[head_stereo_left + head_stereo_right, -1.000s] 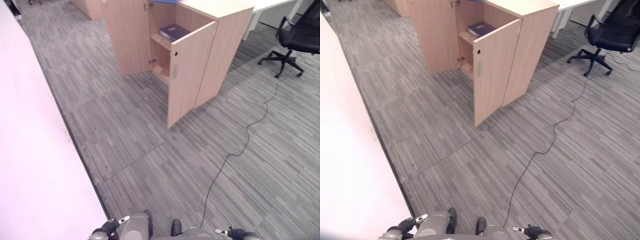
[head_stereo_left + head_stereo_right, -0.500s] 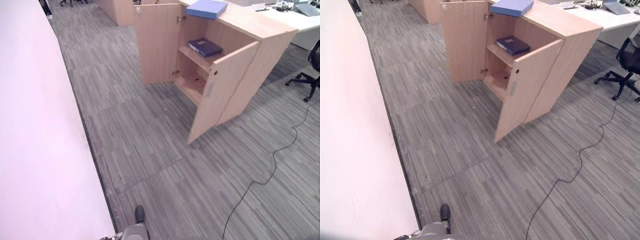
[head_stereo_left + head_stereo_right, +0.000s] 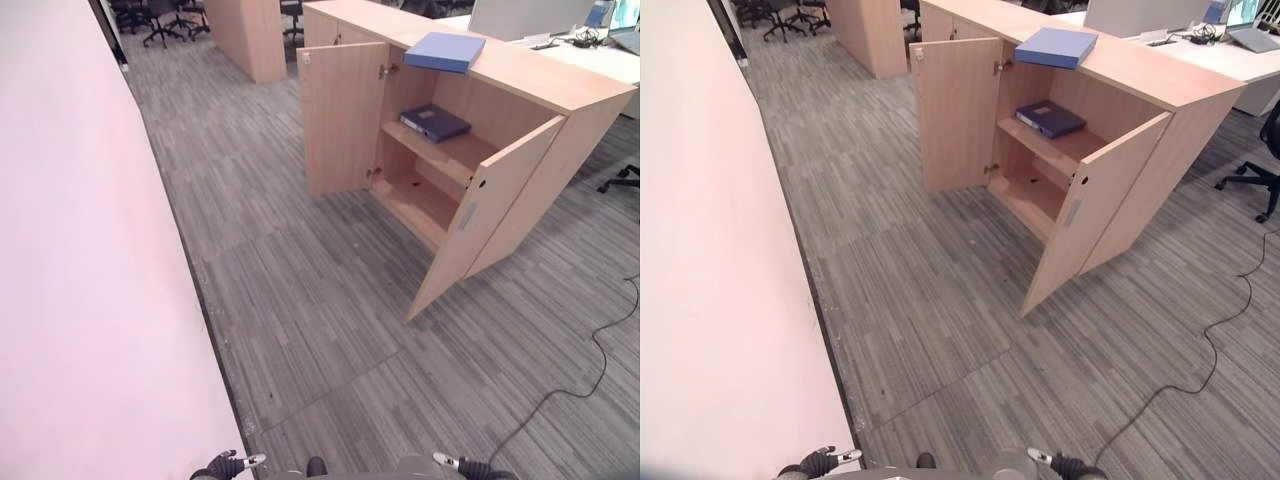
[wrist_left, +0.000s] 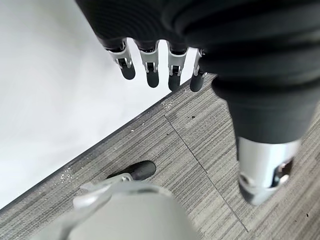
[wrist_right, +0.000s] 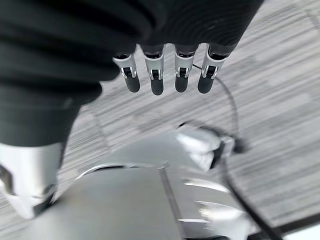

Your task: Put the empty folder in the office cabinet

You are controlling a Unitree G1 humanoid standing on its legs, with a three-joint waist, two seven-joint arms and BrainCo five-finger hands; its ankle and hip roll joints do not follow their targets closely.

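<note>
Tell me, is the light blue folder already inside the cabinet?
No, the light blue folder lies on top of the cabinet, while a darker folder sits on the shelf inside.

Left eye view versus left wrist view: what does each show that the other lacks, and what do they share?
Left eye view: the cabinet with both doors open, a light blue folder lying on its top, and a dark blue folder on its upper shelf. Left wrist view: the left hand, fingers relaxed and holding nothing. Shared: the grey carpet and the white wall on the robot's left.
</note>
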